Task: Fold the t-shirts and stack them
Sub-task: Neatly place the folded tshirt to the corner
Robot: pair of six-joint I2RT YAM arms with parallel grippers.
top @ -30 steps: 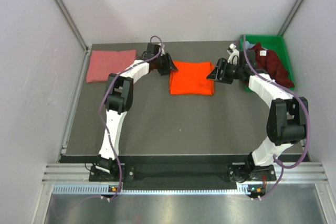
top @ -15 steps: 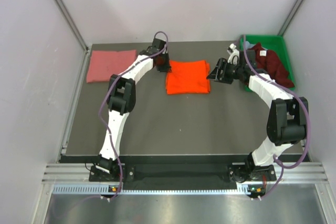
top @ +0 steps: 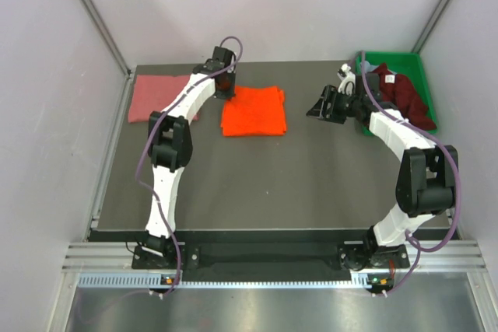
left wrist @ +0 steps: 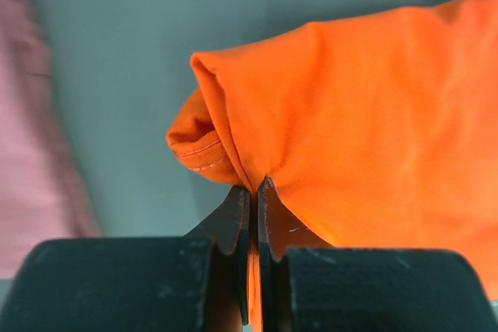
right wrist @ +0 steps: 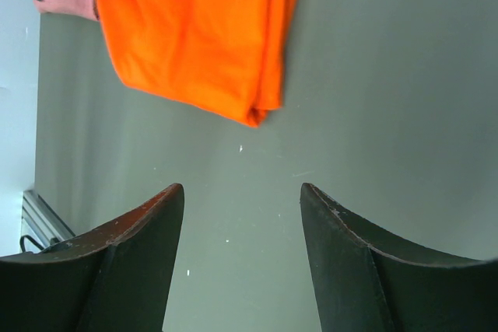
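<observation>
Top external: orange t-shirt [top: 254,111] folded, flat rectangle.

The orange t-shirt [left wrist: 373,114] is soft, matt knit cloth with a stitched hem. The pink t-shirt [top: 159,97] and maroon t-shirt [top: 408,99] are matt cloth too. The table [top: 264,184] is smooth matt grey. The green bin [top: 397,57] looks like plastic, and the right hand [right wrist: 241,192] like matt black plastic.

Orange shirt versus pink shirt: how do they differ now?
The orange shirt is bright and sits nearer the middle; the pink shirt is paler, in the far left corner. The orange shirt's edge is pinched in the left gripper and bunched; the pink shirt lies flat, ungripped. Both are folded rectangles on the table.
</observation>
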